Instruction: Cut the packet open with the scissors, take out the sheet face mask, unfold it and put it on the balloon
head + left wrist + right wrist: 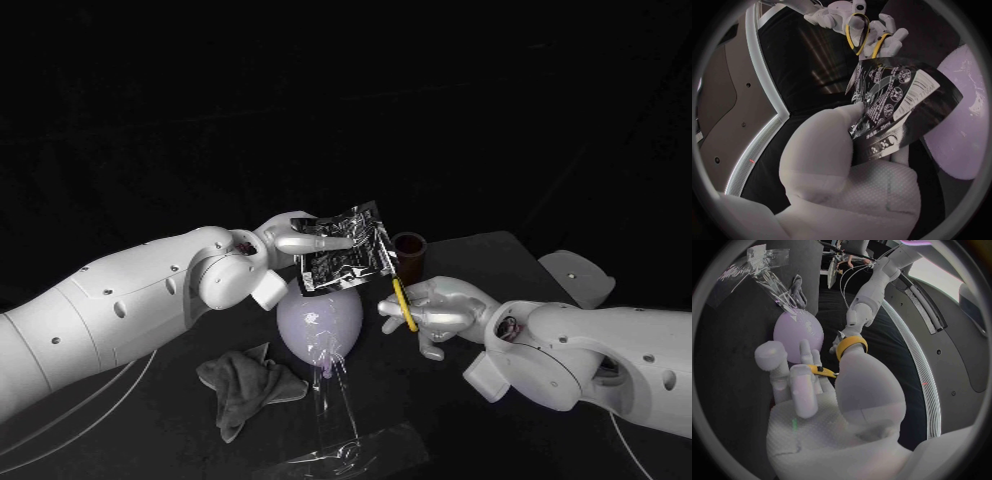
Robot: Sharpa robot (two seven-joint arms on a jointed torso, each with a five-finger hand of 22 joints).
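Items counted: one packet (346, 250), one pair of yellow-handled scissors (402, 303), one pale balloon (320, 320), one grey cloth (245, 385), one dark cylinder (411, 255). Left hand (296, 238) is pinching the packet by the edge nearest its own arm and holding it up, with the packet's lower edge just over the balloon's top. Right hand (440, 310) is gripping the scissors, fingers through the handles, just beside the packet's lower corner; cannot tell if they are touching. Cloth is lying near the balloon. Cylinder is standing behind the right hand.
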